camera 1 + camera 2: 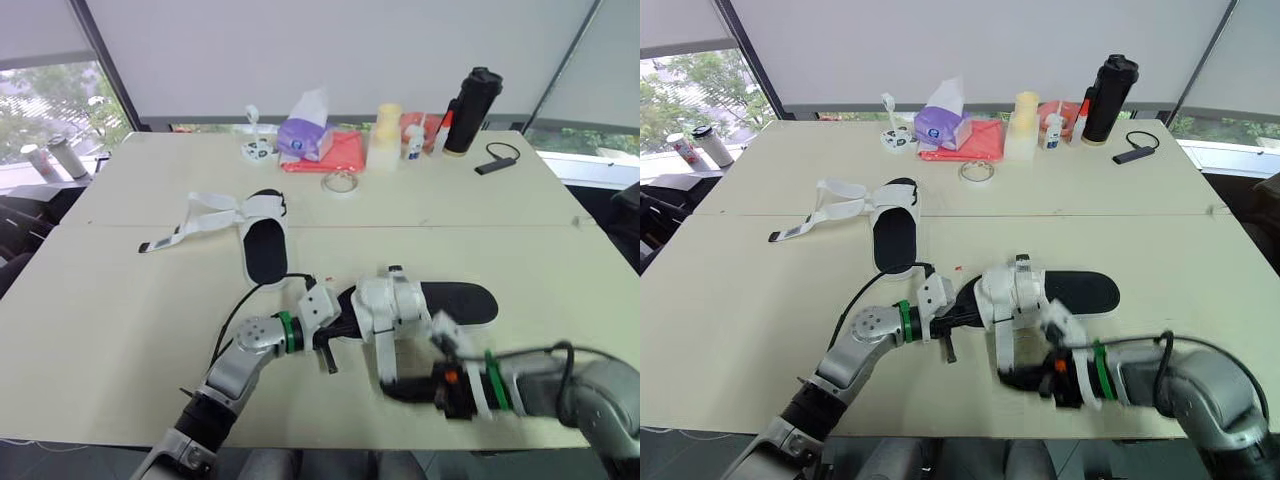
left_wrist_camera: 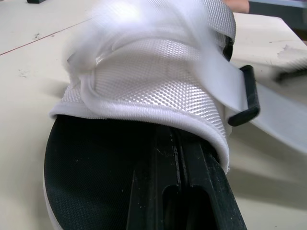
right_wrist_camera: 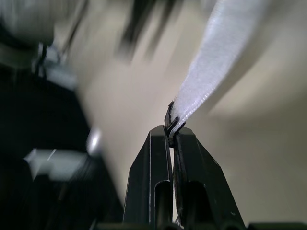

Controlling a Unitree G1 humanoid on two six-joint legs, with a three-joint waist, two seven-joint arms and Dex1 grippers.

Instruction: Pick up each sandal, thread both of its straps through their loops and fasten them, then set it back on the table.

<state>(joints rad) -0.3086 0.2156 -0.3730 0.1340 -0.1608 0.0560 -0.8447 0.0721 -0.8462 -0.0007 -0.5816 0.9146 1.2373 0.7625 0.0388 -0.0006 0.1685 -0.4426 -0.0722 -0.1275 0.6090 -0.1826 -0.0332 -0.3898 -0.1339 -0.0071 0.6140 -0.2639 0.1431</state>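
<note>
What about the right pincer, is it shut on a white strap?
Yes, the right pincer has its two black fingers pressed together on the end of the white strap.

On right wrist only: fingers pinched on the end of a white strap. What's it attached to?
Observer: The near sandal. The strap hangs from its white upper down to the right gripper.
Operator: Is anything holding the sandal?
Observer: Yes. The left gripper grips the end on the robot's left, with its fingers on the black insole, under the upper.
Operator: Through the loop yet?
Observer: The left wrist view shows a strap passing through a black loop at the side of the upper. I can't confirm it is the strap you hold.
</note>
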